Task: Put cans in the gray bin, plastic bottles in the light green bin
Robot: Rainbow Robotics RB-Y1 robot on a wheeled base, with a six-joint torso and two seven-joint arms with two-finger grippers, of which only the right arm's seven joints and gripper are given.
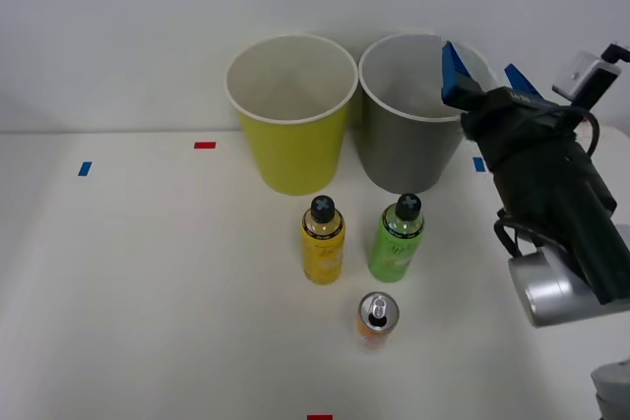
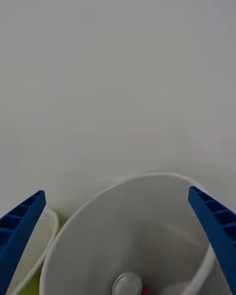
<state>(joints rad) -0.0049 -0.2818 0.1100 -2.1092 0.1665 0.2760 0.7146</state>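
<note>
On the white desk (image 1: 148,292), nearest the robot, stands one small orange metal can with a silver pull-tab top (image 1: 376,321); just beyond it, at about eleven and twelve o'clock, stand two black-capped plastic bottles, one yellow-labelled (image 1: 322,240) and one bright green (image 1: 397,239), upright and apart. Farther back sit two large tapered round bins with white rims, the yellow-green bin (image 1: 291,130) and, at its three o'clock, the dark gray bin (image 1: 409,130). Above the gray bin's rim hangs the right gripper (image 1: 482,76), its blue ribbed jaws spread wide and holding nothing; in the wrist view (image 2: 118,246) a silver can top with a trace of red (image 2: 129,284) lies inside the gray bin (image 2: 123,226). So one can looks sorted, one can and two bottles wait. The risk I judge: descending for the orange can, the arm could brush the green bottle and topple it, they stand so near.
</note>
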